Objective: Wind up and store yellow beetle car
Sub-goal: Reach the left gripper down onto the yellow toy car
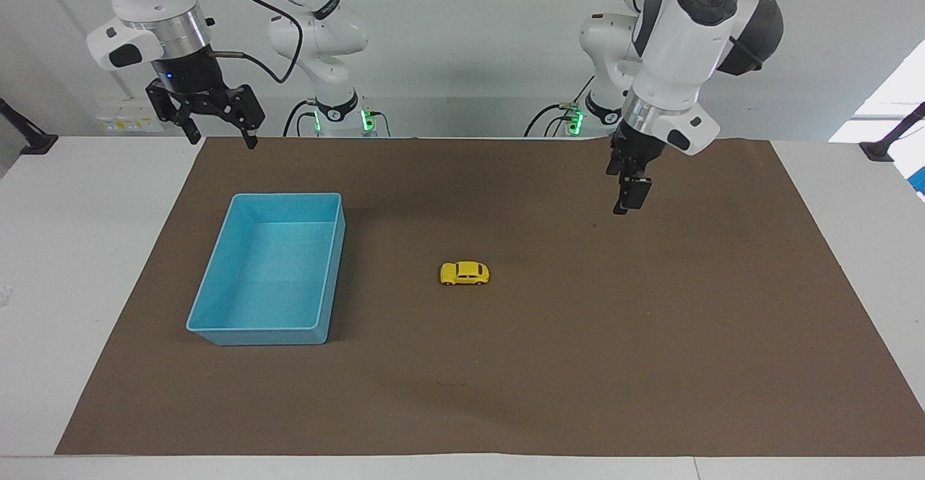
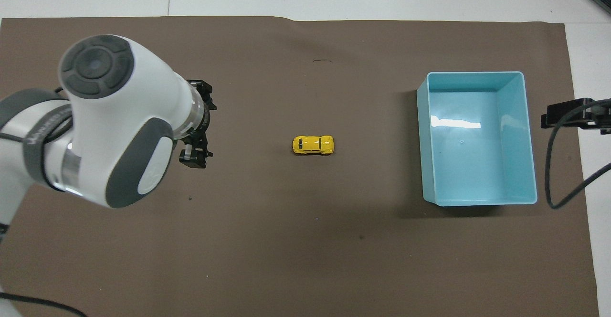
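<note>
The yellow beetle car (image 1: 465,273) (image 2: 313,145) stands on its wheels mid-mat, untouched. My left gripper (image 1: 626,202) (image 2: 209,127) hangs open and empty above the mat. It is off to the car's side toward the left arm's end, well clear of the car. The empty blue bin (image 1: 253,330) (image 2: 477,73) sits toward the right arm's end of the table. My right gripper (image 1: 220,136) (image 2: 565,115) waits open and raised over the mat's edge beside the bin, above the bin's end of the table.
A brown mat (image 1: 650,335) (image 2: 286,240) covers most of the white table. A black cable (image 2: 549,183) loops down from the right arm beside the bin.
</note>
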`<state>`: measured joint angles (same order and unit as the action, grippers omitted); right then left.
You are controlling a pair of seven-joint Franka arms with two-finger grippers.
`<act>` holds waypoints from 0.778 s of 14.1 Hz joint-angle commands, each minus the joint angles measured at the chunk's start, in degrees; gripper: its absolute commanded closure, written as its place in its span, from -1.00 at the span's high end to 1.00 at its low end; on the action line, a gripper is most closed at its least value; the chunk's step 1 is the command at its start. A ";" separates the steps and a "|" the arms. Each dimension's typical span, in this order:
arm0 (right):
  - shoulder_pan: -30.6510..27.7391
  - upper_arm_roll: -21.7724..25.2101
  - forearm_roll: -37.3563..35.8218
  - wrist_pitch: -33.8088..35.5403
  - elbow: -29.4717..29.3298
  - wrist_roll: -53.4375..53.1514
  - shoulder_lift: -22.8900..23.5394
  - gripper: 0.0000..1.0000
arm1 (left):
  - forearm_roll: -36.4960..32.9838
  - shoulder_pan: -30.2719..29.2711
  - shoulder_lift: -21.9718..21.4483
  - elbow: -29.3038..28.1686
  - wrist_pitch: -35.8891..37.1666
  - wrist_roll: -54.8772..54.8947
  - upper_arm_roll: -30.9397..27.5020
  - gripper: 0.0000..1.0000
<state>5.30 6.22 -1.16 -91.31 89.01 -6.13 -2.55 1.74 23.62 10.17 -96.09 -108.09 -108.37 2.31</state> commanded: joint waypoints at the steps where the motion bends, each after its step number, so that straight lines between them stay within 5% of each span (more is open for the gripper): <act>1: -0.64 0.02 0.63 -0.36 0.64 1.82 -0.70 1.00 | 2.03 2.57 6.79 4.60 -5.77 -6.12 -0.90 1.00; 11: -0.64 0.02 0.63 -0.36 0.64 1.82 -0.70 1.00 | 2.04 13.91 20.77 8.29 -14.85 -17.75 -0.99 1.00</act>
<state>5.25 6.22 -1.16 -91.31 89.01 -6.12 -2.55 2.85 35.50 26.95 -90.76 -121.20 -125.22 2.34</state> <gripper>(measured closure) 0.000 0.000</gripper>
